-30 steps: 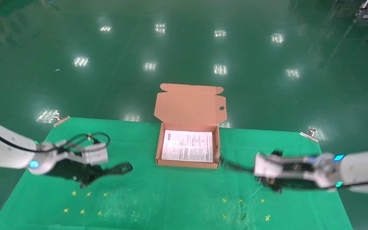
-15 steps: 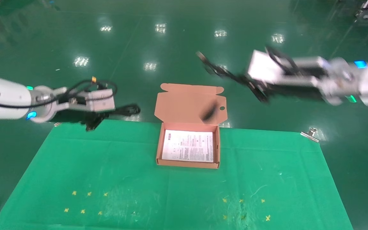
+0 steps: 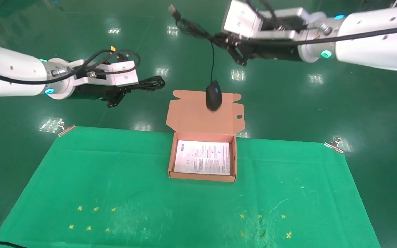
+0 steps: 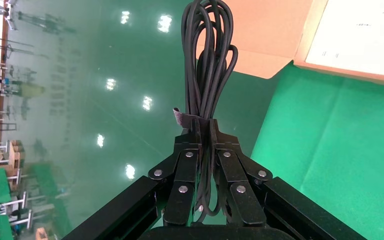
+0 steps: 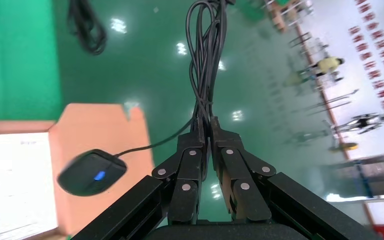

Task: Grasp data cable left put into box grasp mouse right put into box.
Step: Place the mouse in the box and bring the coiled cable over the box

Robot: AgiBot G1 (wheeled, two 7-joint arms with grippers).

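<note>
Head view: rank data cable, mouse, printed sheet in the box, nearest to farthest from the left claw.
1. data cable: clamped in the left claw, raised off the table's left rear edge.
2. mouse: dangling by its cord from the right claw, in front of the box lid.
3. printed sheet: flat on the box bottom, mid-table.

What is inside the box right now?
Only a white printed sheet on the floor of the box. The mouse and data cable are not inside. Whatever lies under the sheet is hidden.
</note>
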